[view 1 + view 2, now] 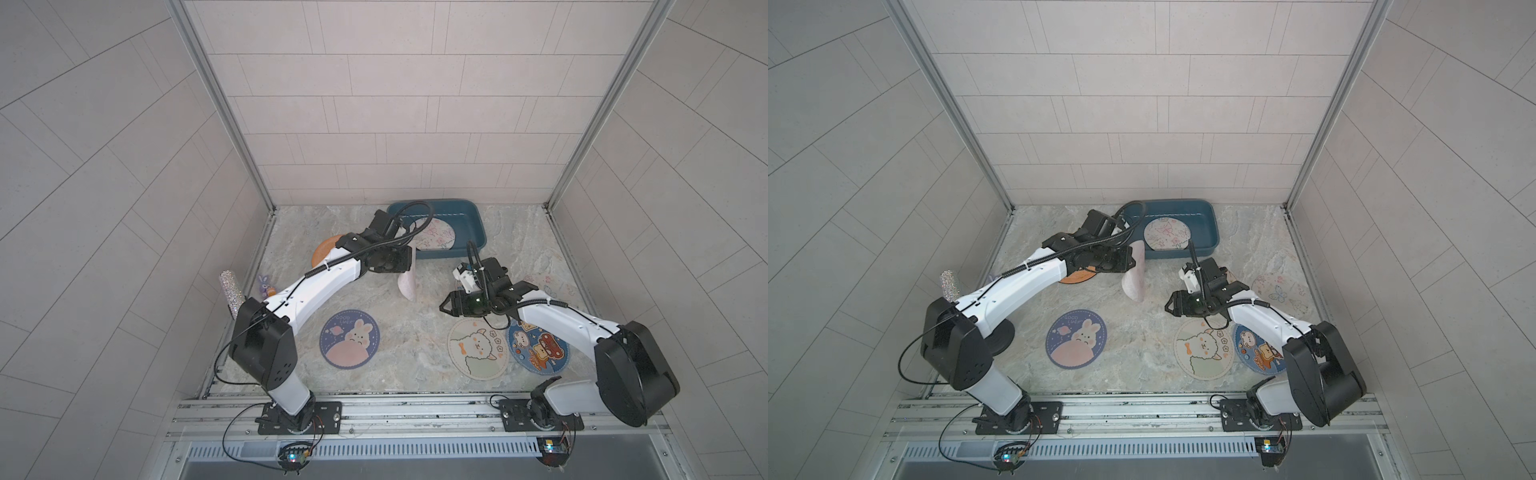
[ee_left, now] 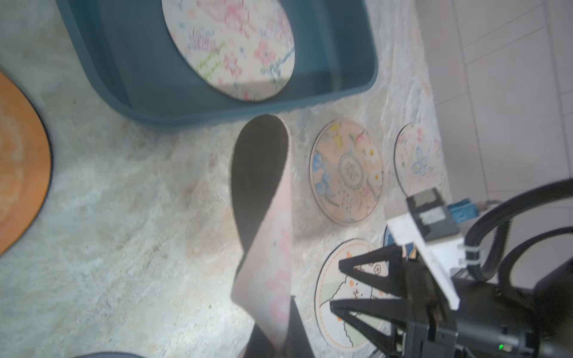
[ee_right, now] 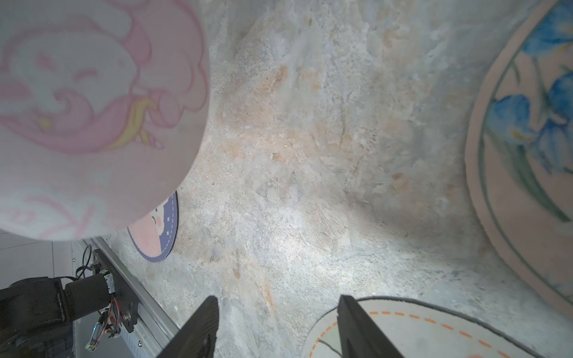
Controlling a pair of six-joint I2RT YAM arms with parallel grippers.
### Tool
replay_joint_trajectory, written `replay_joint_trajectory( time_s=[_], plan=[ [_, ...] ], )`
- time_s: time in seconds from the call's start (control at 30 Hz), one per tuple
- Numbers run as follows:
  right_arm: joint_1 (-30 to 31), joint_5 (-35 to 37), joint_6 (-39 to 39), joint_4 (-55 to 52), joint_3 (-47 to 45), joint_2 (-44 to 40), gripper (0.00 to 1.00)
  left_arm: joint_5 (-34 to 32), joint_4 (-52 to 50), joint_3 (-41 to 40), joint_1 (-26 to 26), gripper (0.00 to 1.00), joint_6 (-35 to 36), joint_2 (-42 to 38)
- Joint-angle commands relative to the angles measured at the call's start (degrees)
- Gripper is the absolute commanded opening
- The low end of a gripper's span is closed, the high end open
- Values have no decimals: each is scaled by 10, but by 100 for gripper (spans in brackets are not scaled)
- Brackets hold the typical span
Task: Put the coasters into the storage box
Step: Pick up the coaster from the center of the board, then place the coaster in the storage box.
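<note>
My left jaws are clamped shut on the rim of the pink coaster [image 1: 408,284]. It hangs on edge above the tabletop [image 1: 415,361], just near and left of the storage box [image 1: 468,232] and apart from its wall. The box sits at the far middle of the tabletop, and one doodle-print coaster [image 1: 436,235] already lies flat inside, with bare floor to its right. In the left wrist view the held piece curls along its length and shows a dark backing. From that I judge these mats light, thin and floppy, with a grippy underside rather than a slick one, and nothing about them looks fragile. A pinch at the rim is enough to carry one, but I expect it to droop and swing, so I would clear the near wall well before letting go. My right jaws stand apart with nothing in them; the right wrist view shows only bare tabletop in the gap. They hover over the far left edge of the alpaca coaster [image 1: 478,347]. Outside the box lie the orange coaster [image 1: 325,250] at the far left, the navy bunny coaster [image 1: 349,338] near left, the toast coaster [image 1: 538,347] near right, a floral coaster [image 2: 345,172] and a pale butterfly coaster [image 1: 1281,291] further right. The flat ones look the awkward case. I would take each at its edge, pressing one jaw down beside the rim to get under it.
</note>
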Motion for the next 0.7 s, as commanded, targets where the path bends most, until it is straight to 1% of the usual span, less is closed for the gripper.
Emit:
replay_joint_trajectory(
  time_s=[0.0,0.1,0.2,0.3,0.57,0.67],
  plan=[
    [-5,-13,4,-9,-1,-19,65,11,-5,58,18,0,16,38],
    [-10,-17,5,-9,-2,-24,65,19,11,115,30,0,23,78],
    [-15,-23,6,-9,-1,-24,66,42,14,191,43,0,28,132],
    [-21,-28,4,-9,1,-20,66,58,36,247,51,0,28,182],
    [-37,-36,5,-11,17,-8,67,123,106,418,77,0,-27,343],
    [-39,-35,6,-12,22,-3,67,153,154,452,86,0,-63,400]
  ],
)
